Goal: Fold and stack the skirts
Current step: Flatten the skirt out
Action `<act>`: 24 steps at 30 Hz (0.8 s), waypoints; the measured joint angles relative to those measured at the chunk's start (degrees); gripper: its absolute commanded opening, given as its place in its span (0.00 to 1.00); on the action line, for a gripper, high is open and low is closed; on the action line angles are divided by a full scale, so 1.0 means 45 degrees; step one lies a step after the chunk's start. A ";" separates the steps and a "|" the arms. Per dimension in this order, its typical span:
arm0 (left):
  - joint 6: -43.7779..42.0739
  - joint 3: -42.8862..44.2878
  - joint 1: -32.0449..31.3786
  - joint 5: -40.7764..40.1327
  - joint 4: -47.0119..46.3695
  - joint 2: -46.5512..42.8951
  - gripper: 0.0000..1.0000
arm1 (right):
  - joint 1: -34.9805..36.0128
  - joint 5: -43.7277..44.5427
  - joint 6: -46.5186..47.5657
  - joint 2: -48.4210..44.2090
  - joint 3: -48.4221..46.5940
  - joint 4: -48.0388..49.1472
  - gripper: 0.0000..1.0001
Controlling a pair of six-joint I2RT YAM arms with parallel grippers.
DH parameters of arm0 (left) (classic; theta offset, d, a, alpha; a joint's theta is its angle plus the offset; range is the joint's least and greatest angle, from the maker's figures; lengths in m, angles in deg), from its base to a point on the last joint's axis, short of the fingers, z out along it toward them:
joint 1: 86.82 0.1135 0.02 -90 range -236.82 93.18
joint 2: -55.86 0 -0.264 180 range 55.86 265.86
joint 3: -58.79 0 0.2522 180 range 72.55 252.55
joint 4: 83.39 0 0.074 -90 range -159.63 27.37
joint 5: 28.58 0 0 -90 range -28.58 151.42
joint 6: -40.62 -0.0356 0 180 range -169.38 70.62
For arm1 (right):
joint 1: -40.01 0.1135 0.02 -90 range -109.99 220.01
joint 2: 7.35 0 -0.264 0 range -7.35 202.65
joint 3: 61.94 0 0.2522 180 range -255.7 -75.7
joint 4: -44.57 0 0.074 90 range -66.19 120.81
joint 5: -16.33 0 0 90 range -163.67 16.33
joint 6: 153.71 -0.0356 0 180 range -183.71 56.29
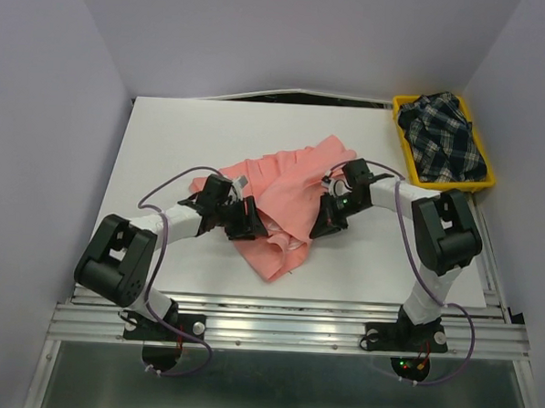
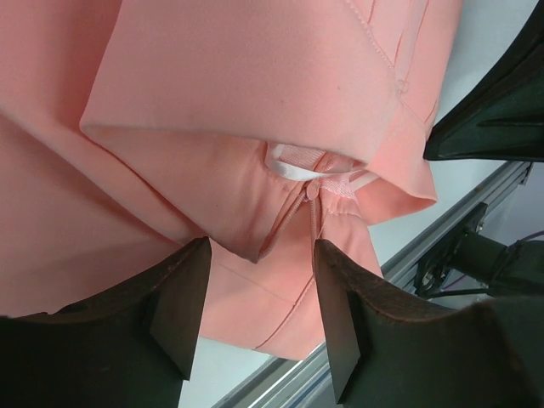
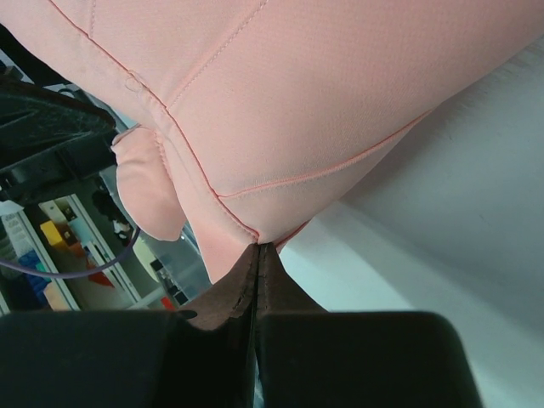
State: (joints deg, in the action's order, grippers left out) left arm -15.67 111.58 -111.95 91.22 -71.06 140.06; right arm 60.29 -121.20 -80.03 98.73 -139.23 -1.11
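Note:
The salmon-pink skirt [image 1: 287, 182] lies rumpled in the middle of the white table, partly folded over itself. My left gripper [image 1: 253, 223] is open just above its near left part; in the left wrist view the skirt [image 2: 255, 110] with its waistband and white label fills the frame beyond the spread fingers [image 2: 183, 297]. My right gripper [image 1: 324, 223] is shut on the skirt's right edge; the right wrist view shows the cloth [image 3: 297, 110] pinched at a seam between the closed fingertips [image 3: 257, 252]. The plaid skirt [image 1: 442, 135] lies bunched in the yellow tray.
The yellow tray [image 1: 487, 181] stands at the table's back right corner. The table's near edge is a metal rail [image 1: 293, 331], which also shows in the left wrist view [image 2: 442, 229]. Walls close in the left, back and right.

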 measured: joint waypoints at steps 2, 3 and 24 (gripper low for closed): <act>0.0092 0.0000 0.0000 0.0058 -0.0146 0.0267 0.59 | 0.0000 -0.0024 0.0000 -0.0073 0.0073 0.0053 0.01; 0.0136 0.0000 0.0010 0.0073 -0.0189 0.0374 0.59 | 0.0000 -0.0029 0.0000 -0.0097 0.0092 0.0053 0.01; -0.4299 0.5163 0.1836 -0.2346 0.3565 -0.0636 0.00 | -0.2225 0.0243 -0.0141 -0.2535 -0.0831 -0.0107 0.01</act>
State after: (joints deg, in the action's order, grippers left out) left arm -35.01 134.81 -103.69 80.66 -55.02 137.20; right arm 50.27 -120.11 -80.66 87.33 -142.97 -1.59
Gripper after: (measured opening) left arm 0.023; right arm 0.013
